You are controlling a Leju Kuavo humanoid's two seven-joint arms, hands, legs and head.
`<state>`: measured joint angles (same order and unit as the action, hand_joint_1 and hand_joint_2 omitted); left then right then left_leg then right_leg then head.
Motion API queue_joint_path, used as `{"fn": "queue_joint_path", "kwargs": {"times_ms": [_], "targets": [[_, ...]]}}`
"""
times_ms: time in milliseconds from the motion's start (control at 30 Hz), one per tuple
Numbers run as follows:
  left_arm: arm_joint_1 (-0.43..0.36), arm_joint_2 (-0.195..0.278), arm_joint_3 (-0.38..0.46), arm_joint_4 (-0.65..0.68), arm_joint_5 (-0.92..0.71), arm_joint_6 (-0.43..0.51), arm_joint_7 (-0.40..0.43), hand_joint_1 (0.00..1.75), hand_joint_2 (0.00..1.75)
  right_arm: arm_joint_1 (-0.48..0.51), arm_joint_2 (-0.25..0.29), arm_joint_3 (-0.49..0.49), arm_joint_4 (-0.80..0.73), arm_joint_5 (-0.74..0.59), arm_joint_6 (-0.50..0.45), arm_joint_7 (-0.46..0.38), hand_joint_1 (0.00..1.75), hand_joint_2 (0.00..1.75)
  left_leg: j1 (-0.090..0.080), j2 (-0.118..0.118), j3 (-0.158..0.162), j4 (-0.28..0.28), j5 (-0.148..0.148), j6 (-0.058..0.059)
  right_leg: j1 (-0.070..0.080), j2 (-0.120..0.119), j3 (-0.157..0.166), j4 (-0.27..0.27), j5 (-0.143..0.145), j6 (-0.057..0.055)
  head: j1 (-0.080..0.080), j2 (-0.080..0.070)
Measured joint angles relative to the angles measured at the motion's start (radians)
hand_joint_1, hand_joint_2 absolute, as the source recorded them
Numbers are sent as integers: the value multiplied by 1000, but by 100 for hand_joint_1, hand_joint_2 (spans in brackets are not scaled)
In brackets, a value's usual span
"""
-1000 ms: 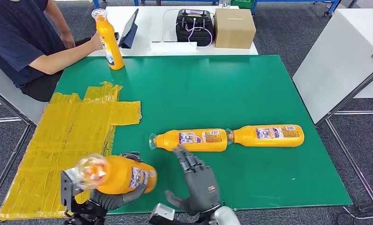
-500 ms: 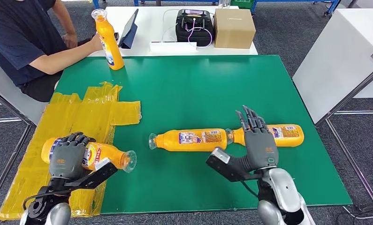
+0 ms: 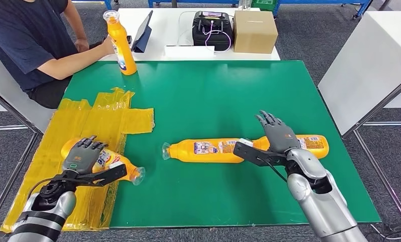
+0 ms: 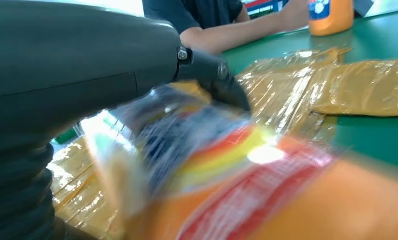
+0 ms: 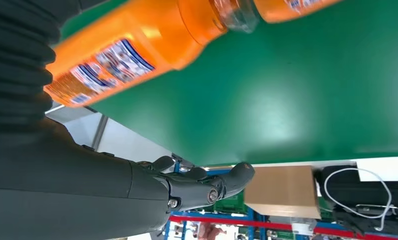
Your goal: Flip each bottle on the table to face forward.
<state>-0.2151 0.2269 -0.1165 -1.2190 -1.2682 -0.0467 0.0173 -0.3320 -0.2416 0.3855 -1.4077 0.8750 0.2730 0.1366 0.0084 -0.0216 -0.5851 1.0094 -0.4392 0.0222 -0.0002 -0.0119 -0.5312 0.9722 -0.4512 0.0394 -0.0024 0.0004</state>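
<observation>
Left robot hand [image 3: 80,157] in the head view rests on top of an orange bottle [image 3: 103,164] that lies on its side on the yellow plastic sheeting [image 3: 87,132] at the left of the green bench [image 3: 213,96], the bottle's clear cap end pointing right onto the green; the fingers lie over the bottle, and whether they grip it I cannot tell. Right robot hand [image 3: 276,135] hovers with fingers spread apart, holding nothing, over the neck end of the right lying bottle [image 3: 309,144]. That bottle lies end to end with the middle lying bottle [image 3: 204,150], cap touching its base. At the far left edge a seated person [image 3: 21,40] holds an upright bottle [image 3: 121,43] on the bench. Behind, a white table [image 3: 188,30] carries a tablet [image 3: 142,31], a black device [image 3: 212,29] and a cardboard box [image 3: 254,31].

From the left wrist view, the left robot hand [image 4: 86,85] lies across the blurred orange bottle [image 4: 287,200], with the sheeting [image 4: 337,85] and the upright bottle [image 4: 331,15] beyond.

From the right wrist view, the right robot hand [image 5: 196,187] is open, fingers extended clear of the green bench [image 5: 287,100]; the right lying bottle [image 5: 121,55] meets the next bottle's base [image 5: 292,7], and the cardboard box [image 5: 284,190] shows past the fingertips.
</observation>
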Motion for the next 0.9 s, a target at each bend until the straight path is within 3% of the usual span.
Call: {"fn": "queue_joint_path", "kwargs": {"times_ms": [133,267,433,600,733,800,900], "targets": [[-46,15,-22,57,84,-44,-38,0,175,-41,0,22,50,-18,-3,0,0,175,0,0,0,0,3,-1,0,-1,0,3,1,-1,0,0],[-95,33,-36,102,254,-150,-95,0,175,-89,10,54,100,-28,-5,0,0,175,0,0,-1,0,6,-2,0,0,-2,5,3,-3,0,0],[-156,72,-55,138,515,-315,-155,0,175,-155,57,120,192,-41,-6,-24,0,175,0,1,-1,0,6,-3,0,0,-4,7,3,-3,0,0],[-178,103,-68,155,671,-384,-170,0,175,-194,96,175,263,-59,-14,-41,0,175,0,1,-3,0,6,-3,0,0,-6,9,3,-3,0,0],[-176,116,-43,157,1008,-486,-157,0,0,-227,128,221,329,-94,-15,-67,0,175,0,2,-5,0,7,-3,0,1,-9,10,3,-3,0,0],[-167,113,-16,155,1181,-521,-133,0,0,-241,149,246,366,-112,-18,-79,0,175,0,3,-6,0,7,-3,0,2,-11,10,3,-3,0,0],[-156,107,20,146,1317,-523,-102,0,0,-251,173,275,414,-131,-25,-88,0,175,0,2,-7,0,7,-4,0,2,-12,10,3,-3,0,0]]}}
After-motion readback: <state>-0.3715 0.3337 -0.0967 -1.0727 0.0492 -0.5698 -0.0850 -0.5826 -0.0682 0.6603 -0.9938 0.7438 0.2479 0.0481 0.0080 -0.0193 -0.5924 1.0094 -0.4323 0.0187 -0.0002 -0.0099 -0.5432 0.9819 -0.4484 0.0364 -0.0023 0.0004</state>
